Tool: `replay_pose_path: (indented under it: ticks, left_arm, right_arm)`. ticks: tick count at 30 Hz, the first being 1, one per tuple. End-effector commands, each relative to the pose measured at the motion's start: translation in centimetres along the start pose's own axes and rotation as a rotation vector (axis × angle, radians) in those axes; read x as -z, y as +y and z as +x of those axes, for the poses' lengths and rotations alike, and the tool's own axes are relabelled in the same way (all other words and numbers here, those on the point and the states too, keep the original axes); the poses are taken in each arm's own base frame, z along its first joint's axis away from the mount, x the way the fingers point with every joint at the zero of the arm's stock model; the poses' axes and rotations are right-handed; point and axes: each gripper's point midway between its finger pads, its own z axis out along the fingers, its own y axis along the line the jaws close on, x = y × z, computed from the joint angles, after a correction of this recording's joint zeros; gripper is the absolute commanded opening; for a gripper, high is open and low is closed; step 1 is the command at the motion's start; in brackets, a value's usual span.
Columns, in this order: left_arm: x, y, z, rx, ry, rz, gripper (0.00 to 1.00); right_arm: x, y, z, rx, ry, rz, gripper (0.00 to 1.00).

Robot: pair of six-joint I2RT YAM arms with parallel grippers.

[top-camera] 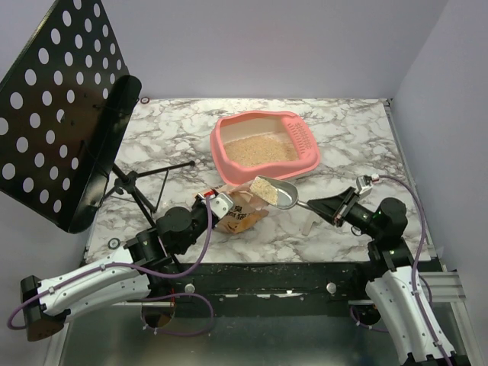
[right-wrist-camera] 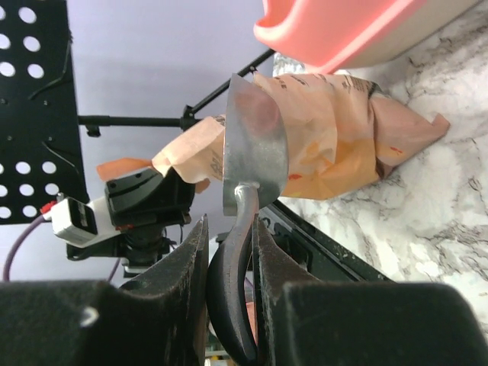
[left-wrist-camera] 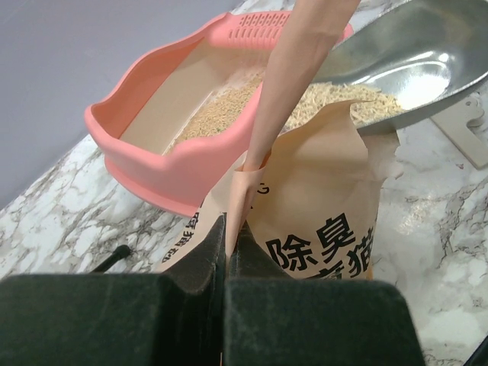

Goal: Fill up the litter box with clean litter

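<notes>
The pink litter box stands at the table's middle back, with tan litter on its floor; it also shows in the left wrist view and in the right wrist view. My left gripper is shut on the edge of the tan paper bag, which lies just in front of the box. My right gripper is shut on the black handle of the silver scoop. The scoop holds litter above the bag's mouth.
A black perforated music stand on a tripod fills the left side. A small white flat piece lies on the marble table right of the bag. A black rail runs along the near edge.
</notes>
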Motion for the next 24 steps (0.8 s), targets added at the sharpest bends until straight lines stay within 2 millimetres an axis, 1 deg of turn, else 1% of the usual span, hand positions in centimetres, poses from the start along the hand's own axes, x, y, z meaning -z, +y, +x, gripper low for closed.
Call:
replay_pose_path:
  ticks: [1,2,5,6,7,12,17,18,20,21,24]
  left_arm:
    - [0.4,1.2,-3.4,0.055,-0.123,-0.05,0.0]
    - [0.5,1.3,-3.4,0.055,-0.123,-0.051,0.0]
    - [0.5,1.2,-3.5,0.055,-0.126,-0.047,0.0]
    - [0.5,1.2,-3.4,0.054,-0.122,-0.046,0.0]
    - [0.5,1.1,-3.4,0.055,-0.123,-0.042,0.0]
    - [0.5,1.1,-3.6,0.055,-0.129,-0.04,0.0]
    - [0.7,1.1,-3.7,0.053,-0.131,-0.035,0.0]
    - [0.7,1.2,-3.7,0.054,-0.132,-0.036,0.0]
    - [0.8,1.1,-3.8,0.054,-0.135,-0.033,0.0]
    - [0.9,1.2,-3.9,0.056,-0.139,-0.034,0.0]
    - [1.0,1.6,-3.9,0.054,-0.137,-0.049,0.0]
  right_arm:
    - [0.2,3.5,-2.2,0.006,-0.09,-0.031,0.0]
    - [0.2,4.3,-2.6,0.014,-0.102,-0.04,0.0]
    - [-0.1,5.6,-4.2,0.018,-0.154,-0.044,0.01]
    - [-0.4,5.8,-4.7,0.01,-0.168,-0.038,0.0]
    - [-0.5,6.6,-5.3,0.025,-0.188,-0.058,0.0]
    - [-1.5,7.2,-8.8,0.017,-0.309,-0.045,0.0]
    - [-4.3,6.6,-12.0,0.052,-0.333,-0.011,0.0]
    - [-5.1,6.0,-12.9,0.064,-0.342,0.012,0.0]
    - [-6.5,5.2,-14.2,0.111,-0.335,0.047,0.01]
    - [-7.4,4.4,-15.2,0.141,-0.332,0.087,0.0]
    - [-9.7,3.1,-16.9,0.262,-0.283,0.213,0.0]
